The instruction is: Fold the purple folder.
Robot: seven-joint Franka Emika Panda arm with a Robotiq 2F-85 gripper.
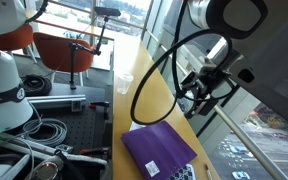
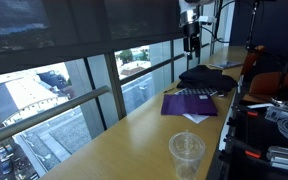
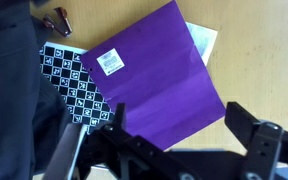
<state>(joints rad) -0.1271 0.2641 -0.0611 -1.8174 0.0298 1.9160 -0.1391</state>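
The purple folder (image 3: 162,75) lies flat and closed on the wooden table, with a small white label (image 3: 110,62) on its cover and a white sheet corner (image 3: 206,38) sticking out at its far edge. It also shows in both exterior views (image 1: 156,146) (image 2: 190,103). My gripper (image 3: 179,125) is open and empty, hovering above the folder's near corner; one finger is over the purple cover, the other over bare wood. In the exterior views the gripper (image 1: 197,95) (image 2: 192,40) hangs well above the table.
A black-and-white checkered board (image 3: 72,78) lies partly under the folder. Dark cloth (image 3: 9,90) lies beside it (image 2: 206,78). A clear plastic cup (image 2: 186,155) stands on the wooden table (image 2: 114,150) by the window. My own base and cables (image 1: 9,95) lie beside the table.
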